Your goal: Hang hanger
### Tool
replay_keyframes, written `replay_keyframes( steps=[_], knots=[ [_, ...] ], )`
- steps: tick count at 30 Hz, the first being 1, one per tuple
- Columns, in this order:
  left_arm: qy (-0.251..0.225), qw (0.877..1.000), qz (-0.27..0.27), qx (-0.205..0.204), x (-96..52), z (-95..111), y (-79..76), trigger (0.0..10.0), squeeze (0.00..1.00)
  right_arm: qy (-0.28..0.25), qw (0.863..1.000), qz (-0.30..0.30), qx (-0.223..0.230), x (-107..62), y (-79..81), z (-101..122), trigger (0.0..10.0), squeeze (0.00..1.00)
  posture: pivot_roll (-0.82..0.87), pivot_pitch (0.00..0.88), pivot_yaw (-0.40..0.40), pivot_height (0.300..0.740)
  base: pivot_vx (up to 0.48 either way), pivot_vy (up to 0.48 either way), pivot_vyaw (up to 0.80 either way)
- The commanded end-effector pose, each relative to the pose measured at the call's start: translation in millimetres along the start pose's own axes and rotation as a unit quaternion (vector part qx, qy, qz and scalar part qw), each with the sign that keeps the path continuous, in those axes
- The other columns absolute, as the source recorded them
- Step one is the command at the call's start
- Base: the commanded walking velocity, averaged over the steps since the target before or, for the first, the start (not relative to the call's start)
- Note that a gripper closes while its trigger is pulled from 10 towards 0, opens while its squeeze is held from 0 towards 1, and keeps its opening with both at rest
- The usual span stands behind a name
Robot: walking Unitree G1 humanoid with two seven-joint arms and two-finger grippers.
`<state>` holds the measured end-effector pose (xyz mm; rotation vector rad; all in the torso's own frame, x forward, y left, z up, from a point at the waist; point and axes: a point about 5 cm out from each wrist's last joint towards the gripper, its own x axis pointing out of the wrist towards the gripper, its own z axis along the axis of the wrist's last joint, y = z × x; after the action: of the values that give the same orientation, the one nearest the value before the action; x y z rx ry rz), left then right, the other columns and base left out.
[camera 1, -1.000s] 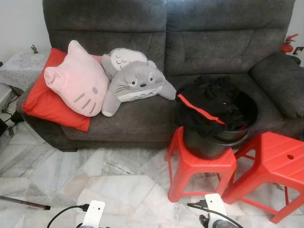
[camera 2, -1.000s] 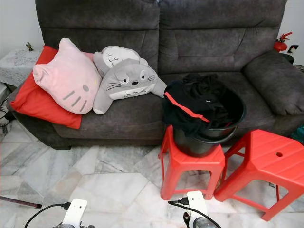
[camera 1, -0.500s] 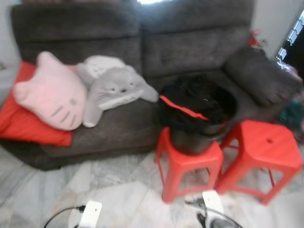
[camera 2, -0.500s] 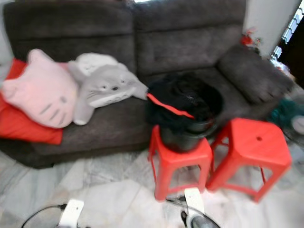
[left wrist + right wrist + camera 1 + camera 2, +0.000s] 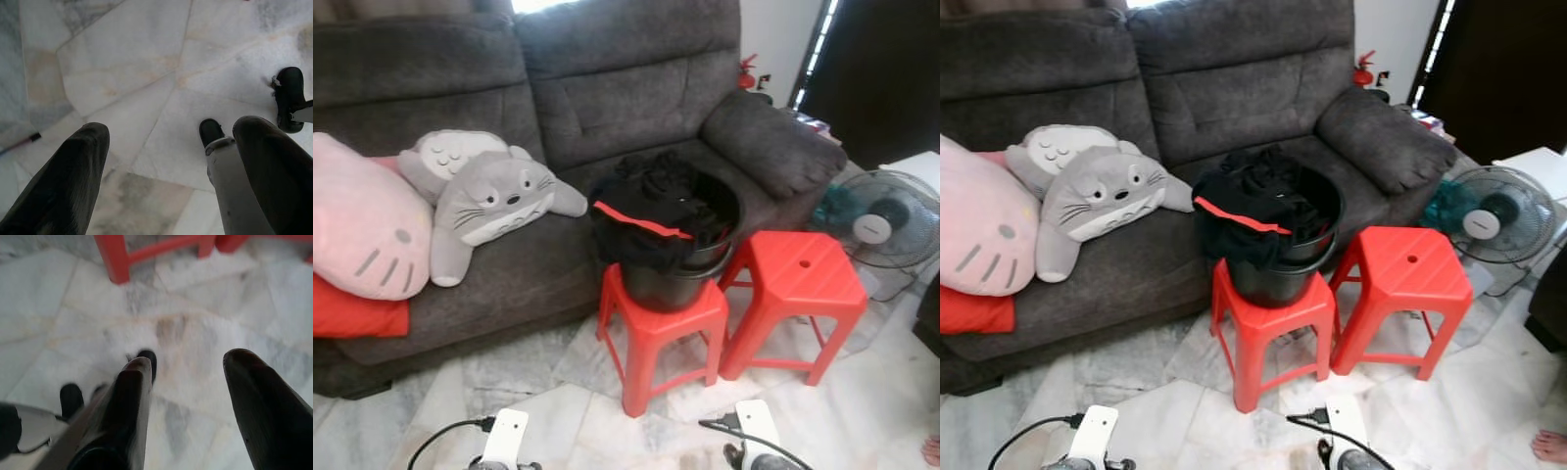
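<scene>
Left gripper (image 5: 171, 161): fingers apart, holding nothing, hanging down over the marble floor (image 5: 122, 63)
Right gripper (image 5: 188, 396): fingers apart too, nothing in it, pointing at the floor near a red stool leg
Arms: low, likely because the robot is walking
Bucket (image 5: 671, 279): black, on a red stool (image 5: 656, 328), full of dark clothes (image 5: 656, 201)
Hanger: I cannot see it
Sofa (image 5: 607, 88): behind the stools
</scene>
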<state>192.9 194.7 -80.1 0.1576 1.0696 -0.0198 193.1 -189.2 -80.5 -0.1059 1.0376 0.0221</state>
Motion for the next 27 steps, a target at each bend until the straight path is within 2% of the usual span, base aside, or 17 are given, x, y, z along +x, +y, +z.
replay_keyframes(
  steps=[1, 5, 8, 10, 15, 16, 17, 18, 19, 20, 21, 22, 23, 24, 25, 26, 27],
  knots=[
    [-0.002, 1.0, 0.0, -0.025, -0.3, -3, 1.0, 10.0, 0.0, -0.026, 1.0, -0.004, 0.002, 0.1, 1.6, 6, 10.0, 0.0, -0.16, 0.0, 0.052, 0.74, 0.0, 0.0, 0.0],
    [-0.016, 0.999, 0.002, -0.028, -0.4, 0, 2.3, 10.0, 0.0, -0.075, 0.997, -0.015, 0.016, -0.9, 1.7, 14, 10.0, 0.0, -0.17, 0.0, 0.06, 0.74, 0.0, 0.0, 0.0],
    [-0.021, 0.999, 0.003, -0.029, -0.5, 1, 3.2, 10.0, 0.0, -0.112, 0.992, -0.019, 0.047, -2.3, 2.3, 19, 10.0, 0.0, -0.18, 0.0, 0.065, 0.74, 0.0, 0.0, 0.0],
    [-0.023, 0.999, 0.003, -0.025, -0.5, 2, 4.0, 10.0, 0.0, -0.147, 0.986, -0.028, 0.067, -4.2, 1.8, 24, 10.0, 0.0, -0.2, 0.0, 0.073, 0.74, 0.0, 0.0, 0.0],
    [-0.023, 1.0, 0.001, -0.013, -0.4, 4, 4.4, 10.0, 0.0, -0.191, 0.976, -0.061, 0.085, -7.5, -1.9, 30, 10.0, 0.0, -0.2, 0.0, 0.07, 0.74, 0.0, 0.0, 0.0],
    [-0.024, 1.0, 0.002, -0.014, -0.4, 4, 4.5, 10.0, 0.0, -0.248, 0.962, -0.089, 0.073, -13.2, -15.1, 55, 10.0, 0.0, -0.2, 0.0, 0.067, 0.74, 0.0, 0.0, 0.0],
    [-0.024, 1.0, 0.002, -0.014, -0.4, 4, 4.5, 10.0, 0.0, -0.248, 0.962, -0.089, 0.073, -13.2, -15.1, 55, 10.0, 0.0, -0.2, 0.0, 0.067, 0.74, 0.0, 0.0, 0.0],
    [-0.024, 1.0, 0.002, -0.014, -0.4, 5, 4.7, 10.0, 0.0, -0.323, 0.937, -0.118, 0.065, -25.3, -30.4, 88, 10.0, 0.0, -0.2, 0.0, 0.064, 0.74, 0.0, 0.0, 0.0],
    [-0.025, 1.0, 0.003, -0.014, -0.4, 5, 4.8, 10.0, 0.0, -0.357, 0.923, -0.13, 0.058, -32.7, -35.6, 98, 10.0, 0.0, -0.2, 0.0, 0.064, 0.74, 0.0, 0.0, 0.0],
    [-0.025, 1.0, 0.003, -0.014, -0.4, 5, 4.8, 10.0, 0.0, -0.357, 0.923, -0.13, 0.058, -32.7, -35.6, 98, 10.0, 0.0, -0.2, 0.0, 0.064, 0.74, 0.0, 0.0, 0.0],
    [-0.026, 1.0, 0.003, -0.015, -0.4, 6, 5.1, 10.0, 0.0, -0.414, 0.898, -0.147, 0.036, -49.0, -39.9, 107, 10.0, 0.0, -0.21, 0.0, 0.061, 0.74, 0.0, 0.0, 0.0],
    [-0.027, 1.0, 0.004, -0.016, -0.4, 6, 5.5, 10.0, 0.0, -0.434, 0.887, -0.152, 0.032, -55.7, -40.7, 110, 10.0, 0.0, -0.22, 0.0, 0.062, 0.74, 0.0, 0.0, 0.0],
    [-0.027, 1.0, 0.004, -0.016, -0.4, 6, 5.5, 10.0, 0.0, -0.434, 0.887, -0.152, 0.032, -55.7, -40.7, 110, 10.0, 0.0, -0.22, 0.0, 0.062, 0.74, 0.0, 0.0, 0.0],
    [-0.028, 1.0, 0.004, -0.015, -0.4, 7, 5.9, 10.0, 0.0, -0.464, 0.872, -0.15, 0.046, -66.2, -41.5, 114, 10.0, 0.0, -0.22, 0.0, 0.064, 0.74, 0.0, 0.0, 0.0],
    [-0.029, 0.999, 0.005, -0.014, -0.5, 8, 6.1, 10.0, 0.0, -0.487, 0.861, -0.144, 0.04, -75.1, -40.1, 118, 10.0, 0.0, -0.23, 0.0, 0.065, 0.74, 0.0, 0.0, 0.0],
    [-0.031, 0.999, 0.006, -0.015, -0.5, 8, 6.4, 10.0, 0.0, -0.503, 0.853, -0.138, 0.021, -82.0, -37.1, 121, 10.0, 0.0, -0.23, 0.0, 0.065, 0.74, 0.0, 0.0, 0.0],
    [-0.031, 0.999, 0.006, -0.015, -0.5, 8, 6.4, 10.0, 0.0, -0.503, 0.853, -0.138, 0.021, -82.0, -37.1, 121, 10.0, 0.0, -0.23, 0.0, 0.065, 0.74, 0.0, 0.0, 0.0]
  ],
)
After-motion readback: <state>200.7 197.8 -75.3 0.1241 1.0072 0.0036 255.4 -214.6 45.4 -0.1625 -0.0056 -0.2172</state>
